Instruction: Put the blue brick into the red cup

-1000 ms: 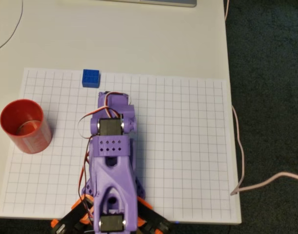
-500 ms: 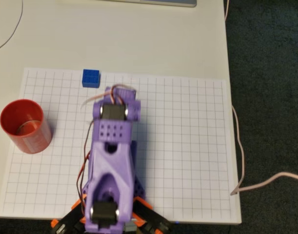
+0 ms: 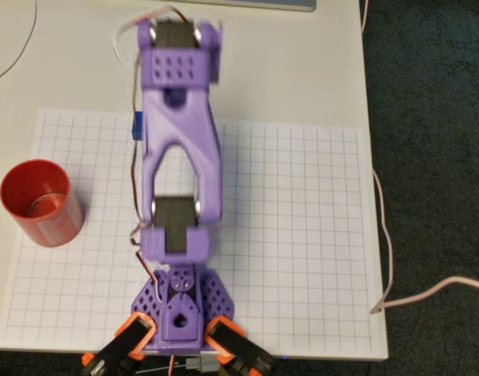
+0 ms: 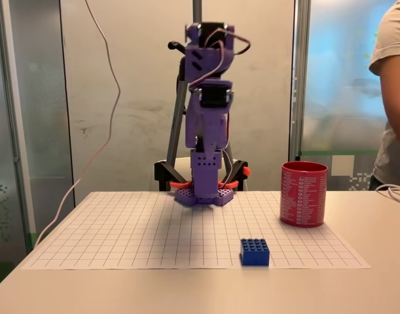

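Observation:
The blue brick point(image 4: 254, 252) sits on the grid sheet near its front edge in the fixed view. From overhead only a sliver of the blue brick point(image 3: 134, 126) shows beside the purple arm point(image 3: 179, 133), which reaches over it. The red cup point(image 3: 38, 202) stands upright at the sheet's left edge in the overhead view and at the right, as the red cup point(image 4: 304, 194), in the fixed view. My gripper point(image 4: 209, 145) hangs folded down from the raised arm, high above the sheet and well behind the brick. Whether its jaws are open or shut is not visible.
The white grid sheet point(image 3: 302, 235) covers most of the table. A pale cable point(image 3: 386, 235) trails off the right table edge, and a laptop edge point(image 3: 247, 4) lies at the far side. A person point(image 4: 393, 98) stands at the right of the fixed view.
The arm has unfolded from its low rest pose and swung up and forward. It now covers most of the blue brick from overhead. Brick and cup have not moved.

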Controlling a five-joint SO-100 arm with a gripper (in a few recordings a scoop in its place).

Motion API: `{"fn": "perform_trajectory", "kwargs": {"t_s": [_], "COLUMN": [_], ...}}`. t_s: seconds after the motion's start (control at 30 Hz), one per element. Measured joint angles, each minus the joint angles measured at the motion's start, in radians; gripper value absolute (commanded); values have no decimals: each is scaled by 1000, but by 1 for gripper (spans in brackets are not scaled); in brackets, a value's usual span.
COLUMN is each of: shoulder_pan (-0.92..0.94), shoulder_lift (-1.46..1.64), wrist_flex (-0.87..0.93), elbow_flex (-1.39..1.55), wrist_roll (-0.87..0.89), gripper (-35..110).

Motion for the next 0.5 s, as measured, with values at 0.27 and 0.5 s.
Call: {"fn": "perform_trajectory", "kwargs": {"t_s": [0.27,0.5], "shoulder_pan": [-123,-245], "shoulder_lift": [-337,-408], "wrist_flex": [12,-57], "elbow_flex": [-270,-187], "wrist_roll": [149,377], "gripper": [0,0]}}
